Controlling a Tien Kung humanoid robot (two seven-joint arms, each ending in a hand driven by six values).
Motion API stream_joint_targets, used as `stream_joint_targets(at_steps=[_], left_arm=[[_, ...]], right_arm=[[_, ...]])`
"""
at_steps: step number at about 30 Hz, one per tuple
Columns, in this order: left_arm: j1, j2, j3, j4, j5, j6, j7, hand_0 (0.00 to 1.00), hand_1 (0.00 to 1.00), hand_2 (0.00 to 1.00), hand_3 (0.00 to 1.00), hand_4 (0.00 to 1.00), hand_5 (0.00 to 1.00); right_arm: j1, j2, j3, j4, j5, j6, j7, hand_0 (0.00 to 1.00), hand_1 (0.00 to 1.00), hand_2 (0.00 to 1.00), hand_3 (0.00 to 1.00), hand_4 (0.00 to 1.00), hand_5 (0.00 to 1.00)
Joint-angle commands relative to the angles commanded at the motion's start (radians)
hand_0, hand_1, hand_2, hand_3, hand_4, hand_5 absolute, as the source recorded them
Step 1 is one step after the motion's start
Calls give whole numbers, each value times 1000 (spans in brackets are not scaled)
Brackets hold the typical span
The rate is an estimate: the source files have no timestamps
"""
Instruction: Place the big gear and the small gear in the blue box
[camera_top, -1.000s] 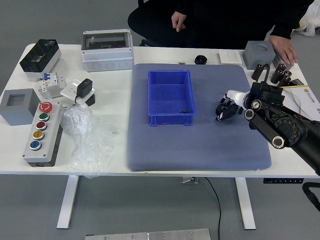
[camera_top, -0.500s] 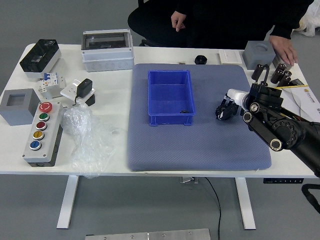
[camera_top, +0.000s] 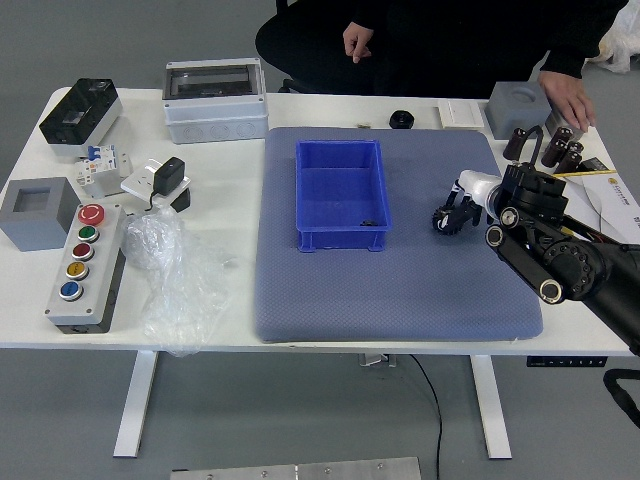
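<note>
From the right, my right hand (camera_top: 470, 200) reaches over the blue mat, its white shell tilted toward a dark gear (camera_top: 449, 221). Hand and gear overlap here, and whether the gear is gripped is unclear. The blue box (camera_top: 341, 190) is upright on the mat, left of this gear, with a gap between them. A small dark object (camera_top: 368, 223), possibly the small gear, lies inside near the box's front right corner. My left hand is out of view.
A black round part (camera_top: 401, 120) stands behind the mat (camera_top: 400, 300). Left are a button panel (camera_top: 85, 268), plastic wrap (camera_top: 180, 285) and grey housings. Across the table, a person's hand (camera_top: 568, 98) rests at the back right; the other hand (camera_top: 357, 42) is behind the table.
My right hand has turned and shifted slightly around the dark gear, and its forearm has moved a little left and down in the picture. The person's hands have stayed put.
</note>
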Motion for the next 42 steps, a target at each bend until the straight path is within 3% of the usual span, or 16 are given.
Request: stream_joint_targets(at_steps=[11, 27, 34, 42], left_arm=[[2, 7, -6, 0, 4, 0, 0, 871, 851, 842, 810, 617, 367], [7, 19, -15, 0, 10, 0, 0, 871, 851, 842, 809, 616, 367], [8, 23, -17, 0, 10, 0, 0, 871, 850, 842, 809, 616, 367], [8, 23, -16, 0, 10, 0, 0, 871, 851, 842, 808, 616, 367]], right_arm=[[10, -33, 17, 53, -26, 31, -25, 228, 307, 397, 612, 530, 130], [30, -106, 71, 253, -113, 123, -96, 230, 302, 395, 614, 517, 138], [48, -110, 70, 316, -126, 150, -117, 229, 303, 394, 613, 508, 144], [71, -83, 52, 346, -123, 159, -120, 227, 303, 392, 612, 506, 146]])
